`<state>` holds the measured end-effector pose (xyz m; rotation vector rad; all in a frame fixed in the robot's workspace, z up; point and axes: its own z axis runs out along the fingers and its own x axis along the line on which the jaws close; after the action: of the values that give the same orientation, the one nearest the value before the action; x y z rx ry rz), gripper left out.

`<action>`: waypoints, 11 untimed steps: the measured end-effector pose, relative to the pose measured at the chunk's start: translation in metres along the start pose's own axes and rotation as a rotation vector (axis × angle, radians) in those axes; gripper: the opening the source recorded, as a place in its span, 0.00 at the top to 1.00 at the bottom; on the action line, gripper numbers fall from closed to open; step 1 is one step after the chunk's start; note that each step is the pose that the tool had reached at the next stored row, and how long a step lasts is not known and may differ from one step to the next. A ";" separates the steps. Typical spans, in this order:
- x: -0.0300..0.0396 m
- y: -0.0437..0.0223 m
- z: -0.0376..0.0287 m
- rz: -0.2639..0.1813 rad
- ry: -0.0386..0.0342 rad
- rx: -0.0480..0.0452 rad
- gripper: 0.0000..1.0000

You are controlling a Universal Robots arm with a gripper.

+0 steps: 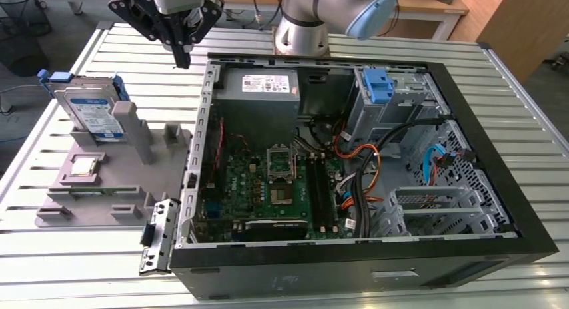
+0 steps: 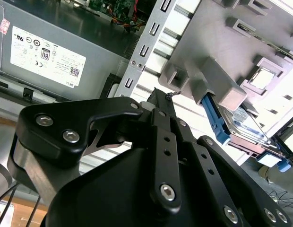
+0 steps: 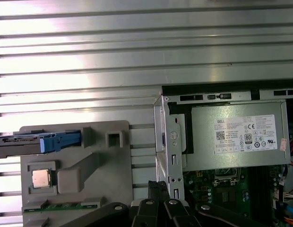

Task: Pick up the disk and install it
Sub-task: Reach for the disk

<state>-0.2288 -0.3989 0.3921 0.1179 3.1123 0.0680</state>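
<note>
The slatted bench (image 1: 498, 76) carries the open computer case (image 1: 356, 269) close on one side of your jaws and the grey holder (image 1: 133, 182) on the other side. The jaws hang above the bench, pressed together and pinching nothing. The disk (image 1: 89, 106) stands tilted in a slot of the holder, lower than the jaws and apart from them, toward the exterior view's left. I judge it stiff, rather heavy, smooth and sensitive to shocks. Take it across its flat faces at the free upper part, not by the blue bracket (image 1: 60, 76), which probably bends.
</note>
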 end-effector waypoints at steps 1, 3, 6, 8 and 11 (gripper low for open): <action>0.0000 0.0000 0.0000 0.000 0.0000 0.0000 0.90; 0.0001 0.0000 0.0000 0.000 0.0000 -0.0001 0.90; 0.0001 0.0000 0.0000 0.000 0.0000 0.0000 0.90; 0.0001 0.0000 0.0000 0.000 0.0000 0.0000 0.90; 0.0014 -0.0001 0.0000 0.000 0.0000 0.0000 0.90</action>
<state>-0.2302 -0.3990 0.3921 0.1183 3.1123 0.0680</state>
